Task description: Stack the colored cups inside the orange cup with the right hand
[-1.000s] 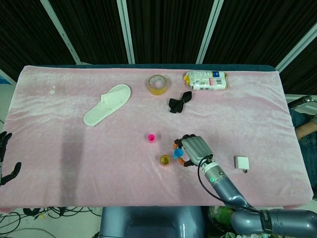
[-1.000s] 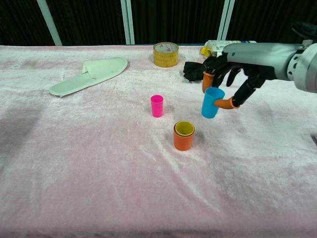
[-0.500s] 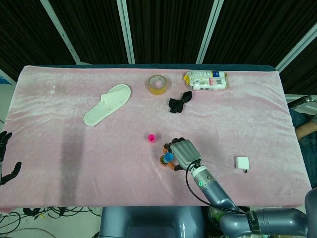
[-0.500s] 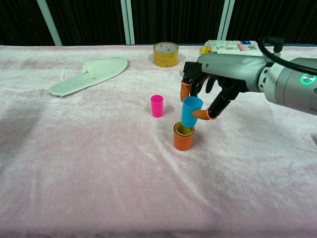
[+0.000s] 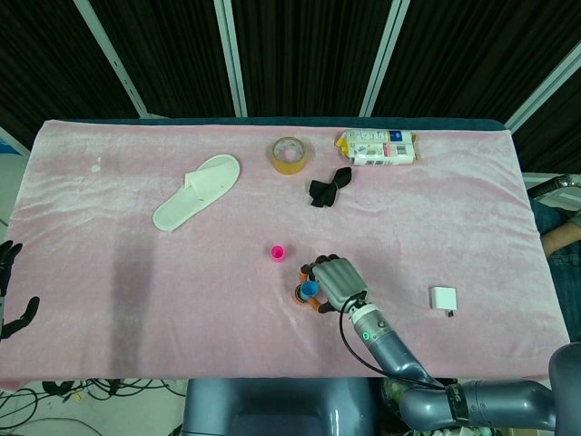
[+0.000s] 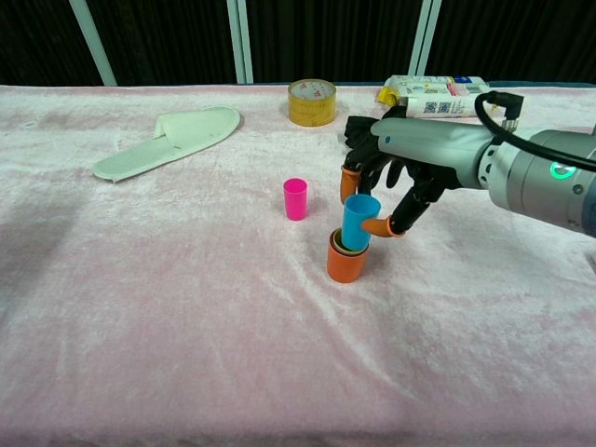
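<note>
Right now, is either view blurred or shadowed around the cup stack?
Chest view: sharp and evenly lit; blue cup in the right robot hand and orange cup read clearly. Head view: sharp, but the stack is tiny and partly hidden by that hand; a dim band crosses the cloth further left.

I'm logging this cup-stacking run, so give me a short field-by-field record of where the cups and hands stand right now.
right hand: pinches the blue cup, above the orange cup
blue cup: upright, its base inside the stack, most of it above the rim
orange cup: upright on the pink cloth, a yellow cup nested in it
pink cup: stands alone, apart from the stack, not yet stacked
left hand: at the table's edge, holds nothing
</note>
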Robot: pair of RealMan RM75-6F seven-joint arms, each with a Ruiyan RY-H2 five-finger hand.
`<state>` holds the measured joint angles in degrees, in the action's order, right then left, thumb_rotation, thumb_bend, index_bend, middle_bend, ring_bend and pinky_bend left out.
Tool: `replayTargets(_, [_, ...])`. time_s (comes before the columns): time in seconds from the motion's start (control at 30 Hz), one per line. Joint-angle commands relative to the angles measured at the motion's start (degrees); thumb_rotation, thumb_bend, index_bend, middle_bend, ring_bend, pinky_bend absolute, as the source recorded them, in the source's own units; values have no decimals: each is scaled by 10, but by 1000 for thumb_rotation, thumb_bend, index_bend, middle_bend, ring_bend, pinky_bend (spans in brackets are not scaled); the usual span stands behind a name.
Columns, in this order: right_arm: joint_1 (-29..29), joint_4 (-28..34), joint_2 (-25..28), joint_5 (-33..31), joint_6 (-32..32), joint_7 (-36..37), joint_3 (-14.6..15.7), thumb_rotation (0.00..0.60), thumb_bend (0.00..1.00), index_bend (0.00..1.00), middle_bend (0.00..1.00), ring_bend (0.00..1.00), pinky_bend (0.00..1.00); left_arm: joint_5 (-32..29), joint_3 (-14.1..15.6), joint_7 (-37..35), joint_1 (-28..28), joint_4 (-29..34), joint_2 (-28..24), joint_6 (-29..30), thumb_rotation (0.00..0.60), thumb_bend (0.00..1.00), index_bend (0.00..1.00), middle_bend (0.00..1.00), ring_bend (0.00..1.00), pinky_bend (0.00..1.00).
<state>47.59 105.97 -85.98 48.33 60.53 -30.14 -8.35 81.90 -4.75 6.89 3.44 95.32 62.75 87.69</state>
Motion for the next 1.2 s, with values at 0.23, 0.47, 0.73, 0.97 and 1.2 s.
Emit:
replayTargets(0.23, [0,-10,-9,3,-5,7,2,600,383,559,478,271,256,0,0,0,0,0,0,0,600,342,73,49,0,7])
replayTargets(0.47, [2,-21,-13,2,-15,0,12,600,306,459,373,252,256,-1,-1,0,-1,1,0,1,600,341,74,49,0,7])
replayTargets(0.73, [15,-5,9,-38,-36,-23,17,600,189,177,155,180,256,-4,-1,1,-1,2,0,0,600,341,74,49,0,7])
replayTargets(0.97, [19,-14,16,-29,-21,-2,-12,600,189,173,164,185,256,-2,-1,-1,-2,2,-1,3,600,342,74,49,0,7])
replayTargets(1.2, [34,-96,-26,-15,-39,34,-36,600,192,182,212,215,256,-3,-1,1,0,1,0,0,600,342,73,49,0,7])
